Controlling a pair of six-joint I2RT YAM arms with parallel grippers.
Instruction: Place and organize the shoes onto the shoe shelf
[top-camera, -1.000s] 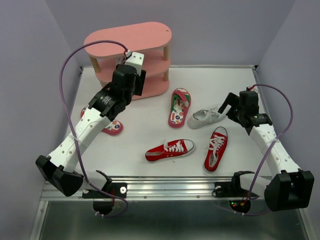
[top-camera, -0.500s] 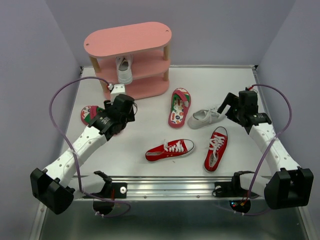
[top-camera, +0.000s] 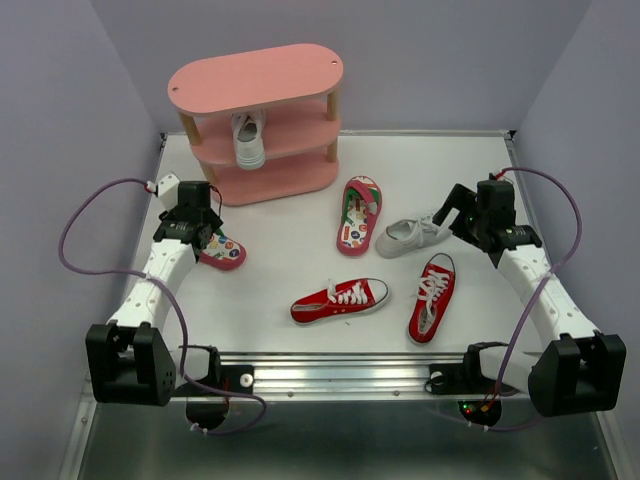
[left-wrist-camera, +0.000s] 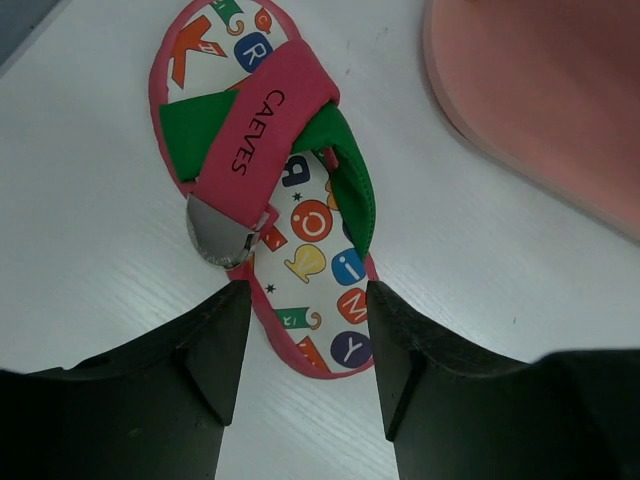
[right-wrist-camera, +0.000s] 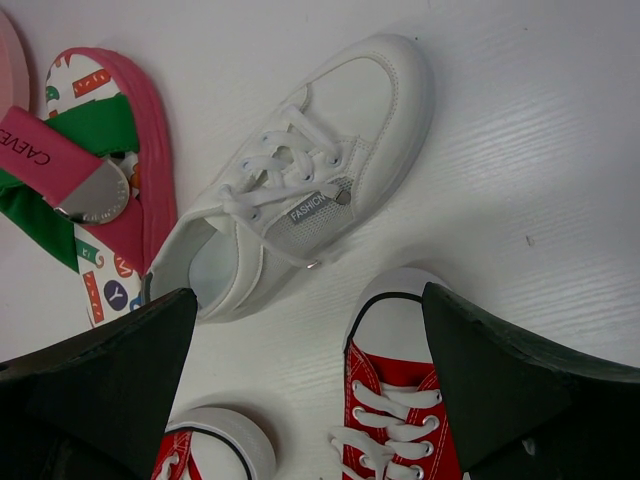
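White table (top-camera: 290, 235), left jaws apart over flip-flop (left-wrist-camera: 270, 180), right jaws apart above white sneaker (right-wrist-camera: 300, 190)

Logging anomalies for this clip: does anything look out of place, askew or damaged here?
Nothing damaged or spilled. One white sneaker sits alone on the middle tier of the shoe shelf; its partner lies on the table, and the two flip-flops lie far apart, one under the open left gripper.

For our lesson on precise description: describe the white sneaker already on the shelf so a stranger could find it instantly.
Find the pink three-tier shelf at the table's far left. On its middle board stands a white sneaker, the only shoe shelved; its twin lies on the table beside a flip-flop.
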